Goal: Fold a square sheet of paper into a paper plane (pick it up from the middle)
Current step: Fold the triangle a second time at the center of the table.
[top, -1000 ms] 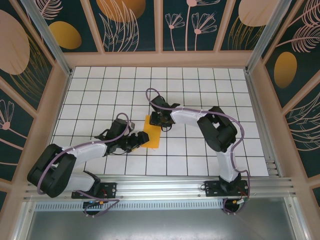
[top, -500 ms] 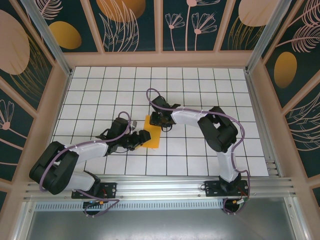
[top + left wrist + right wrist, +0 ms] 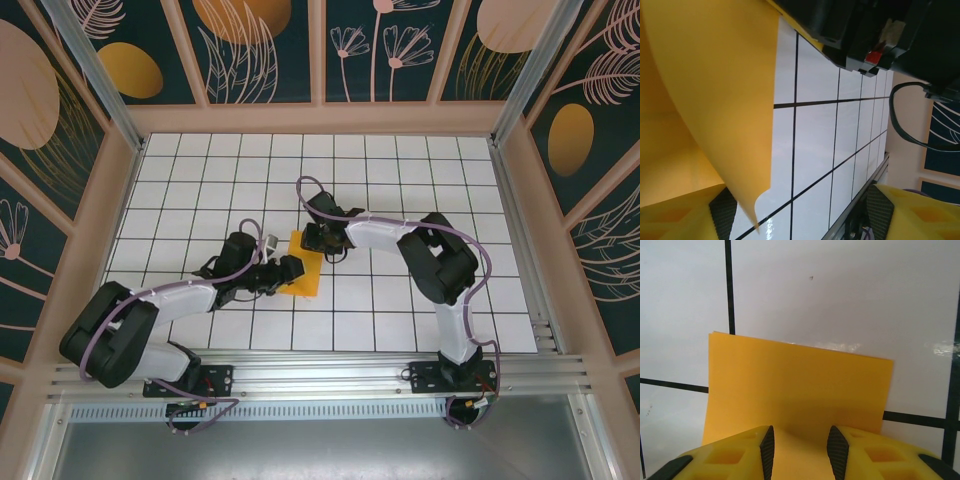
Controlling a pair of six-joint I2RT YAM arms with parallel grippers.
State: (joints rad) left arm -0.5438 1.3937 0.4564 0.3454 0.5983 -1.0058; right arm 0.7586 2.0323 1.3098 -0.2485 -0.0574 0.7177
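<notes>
An orange-yellow sheet of paper (image 3: 305, 268) lies on the white grid-tiled table (image 3: 400, 180) near its middle, between the two arms; the paper itself is plain; in the left wrist view a small red spot (image 3: 875, 55) and a pale tag (image 3: 890, 31) sit on the dark body of the other arm's tool, too blurred to read; the right gripper (image 3: 320, 241) stands at the sheet's far edge and the left gripper (image 3: 291, 271) at its near left edge; seen from the right wrist, the yellow fingers with black pads (image 3: 767, 450) stand a narrow gap apart, and the sheet runs from the tiles ahead back into that gap, so the pads flank it without pinching it, as far as can be seen; seen from the left wrist, the jaws are spread wide, one pad (image 3: 722, 207) at the lower left and the other (image 3: 880, 207) at the lower right; the sheet's edge is lifted off the table and curls over the lower-left finger, its free corner hanging in the open gap just beside that pad, well apart from the opposite one; bare tiles lie between the two fingers.
</notes>
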